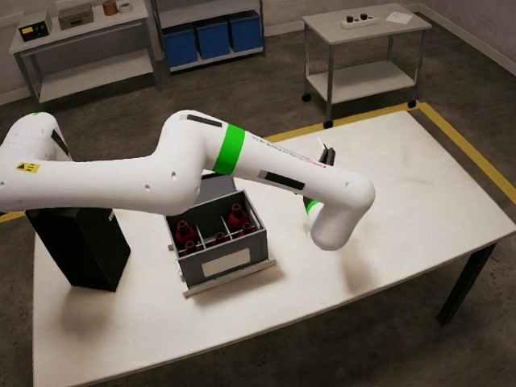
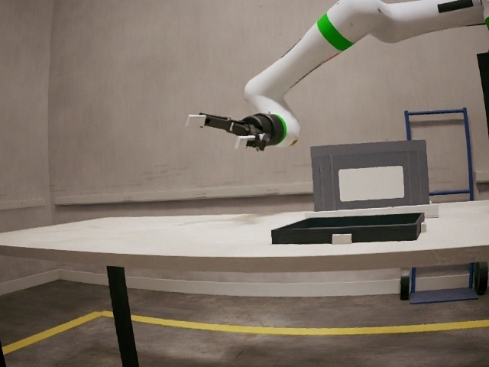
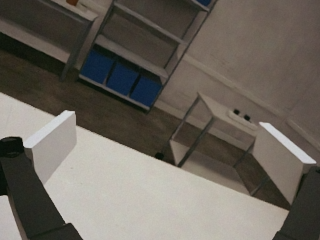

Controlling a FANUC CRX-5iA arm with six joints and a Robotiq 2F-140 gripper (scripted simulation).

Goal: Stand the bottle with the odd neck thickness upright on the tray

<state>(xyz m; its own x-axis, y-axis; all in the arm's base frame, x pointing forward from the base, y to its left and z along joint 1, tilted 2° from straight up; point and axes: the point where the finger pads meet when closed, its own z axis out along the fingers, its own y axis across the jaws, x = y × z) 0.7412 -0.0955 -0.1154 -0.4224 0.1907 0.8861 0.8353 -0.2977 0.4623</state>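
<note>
The grey crate (image 1: 259, 248) (image 2: 370, 156) stands on the table, with several brown-red bottles upright in its compartments; I see a bottle (image 1: 237, 216) at the far right and another bottle (image 1: 183, 235) at the left. Nearer its front wall only necks and shoulders show. I cannot tell which neck differs. The dark, shallow tray (image 2: 299, 235) (image 1: 220, 188) lies beside the crate, partly hidden by the arm in the top view; no bottle shows on it. My gripper (image 2: 219, 131) (image 3: 166, 133) is open and empty, high above the table, off to the side of crate and tray, pointing sideways.
White strips (image 1: 230, 276) lie along the crate's base. Small white blocks (image 2: 341, 238) touch the tray's outside. The arm's black pedestal (image 1: 83, 250) stands left of the crate in the top view. The forearm reaches over the tray's side. A trolley (image 1: 362, 25) and shelves stand beyond the table.
</note>
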